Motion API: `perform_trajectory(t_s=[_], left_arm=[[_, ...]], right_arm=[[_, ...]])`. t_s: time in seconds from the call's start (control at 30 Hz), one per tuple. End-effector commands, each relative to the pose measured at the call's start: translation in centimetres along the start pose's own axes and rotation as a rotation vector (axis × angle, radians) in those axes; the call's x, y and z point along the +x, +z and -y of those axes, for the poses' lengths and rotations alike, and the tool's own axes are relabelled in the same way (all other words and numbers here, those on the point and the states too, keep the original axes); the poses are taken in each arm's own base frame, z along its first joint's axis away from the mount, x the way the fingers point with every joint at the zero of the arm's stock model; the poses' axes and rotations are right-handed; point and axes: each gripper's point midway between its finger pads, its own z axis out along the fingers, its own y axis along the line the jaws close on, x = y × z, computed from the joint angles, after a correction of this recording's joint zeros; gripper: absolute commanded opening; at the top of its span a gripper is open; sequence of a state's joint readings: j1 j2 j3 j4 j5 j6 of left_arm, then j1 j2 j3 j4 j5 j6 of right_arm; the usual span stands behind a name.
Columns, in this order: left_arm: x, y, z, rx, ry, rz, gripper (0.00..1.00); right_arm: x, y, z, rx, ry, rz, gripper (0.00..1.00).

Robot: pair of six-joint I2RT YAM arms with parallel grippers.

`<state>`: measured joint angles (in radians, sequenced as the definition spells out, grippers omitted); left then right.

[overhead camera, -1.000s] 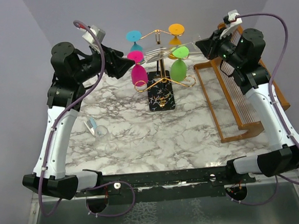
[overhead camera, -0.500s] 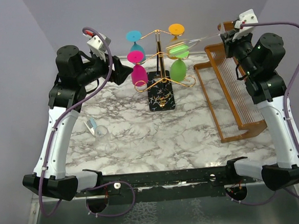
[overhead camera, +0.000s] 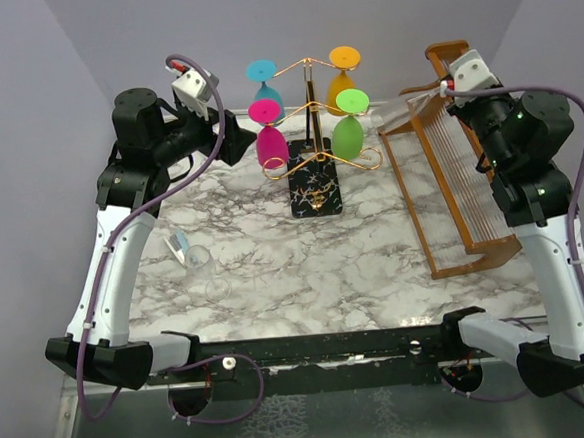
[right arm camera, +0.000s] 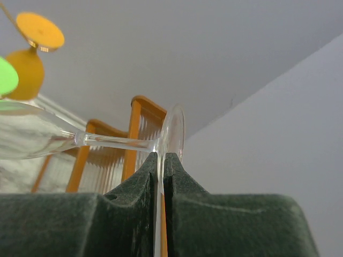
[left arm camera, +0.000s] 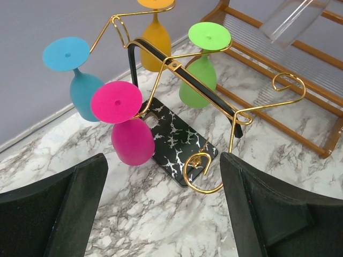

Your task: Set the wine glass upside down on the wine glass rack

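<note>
R gripper point(right arm camera: 161, 160) is clamped on the foot rim of the clear wine glass point(right arm camera: 115, 142); glass lies approx horizontal, right of the wine glass rack point(overhead camera: 315, 190); long axis points at it, bowl end nearest. L gripper point(left arm camera: 162, 160) faces the rack from its left, jaws wide apart, empty.

The wine glass rack point(overhead camera: 315, 187) stands at the back middle of the table point(overhead camera: 305, 268), with glasses point(overhead camera: 272, 145) hanging upside down on it. A wooden rack point(overhead camera: 452, 208) lies to its right. Above the wooden rack, the right gripper point(right arm camera: 161, 176) holds the wine glass point(right arm camera: 107, 142) sideways. A small glass point(overhead camera: 196, 256) lies on the table, front-left.
</note>
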<state>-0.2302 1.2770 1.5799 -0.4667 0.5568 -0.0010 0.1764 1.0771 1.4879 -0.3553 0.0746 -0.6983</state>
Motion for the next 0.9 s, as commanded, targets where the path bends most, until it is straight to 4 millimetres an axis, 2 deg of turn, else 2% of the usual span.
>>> perform_trajectory(t_s=[0.0, 0.23, 0.5, 0.63, 0.87], left_arm=[[-0.1, -0.2, -0.5, -0.024, 0.024, -0.002, 0.89], [0.2, -0.3, -0.7, -0.030, 0.032, -0.006, 0.89], [0.4, -0.6, -0.6, -0.029, 0.039, -0.011, 0.89], [0.2, -0.7, -0.5, -0.028, 0.042, -0.008, 0.89], [0.2, -0.9, -0.4, -0.029, 0.048, -0.007, 0.89]], right_arm=[[2.9, -0.1, -1.3, -0.061, -0.209, -0.086, 0.01], [5.0, 0.5, -4.1, -0.182, -0.349, -0.105, 0.01], [8.0, 2.3, -8.6, -0.366, -0.537, -0.100, 0.01], [7.7, 3.3, -10.9, -0.462, -0.563, -0.029, 0.01], [5.6, 3.7, -14.6, -0.628, -0.548, 0.146, 0.02]])
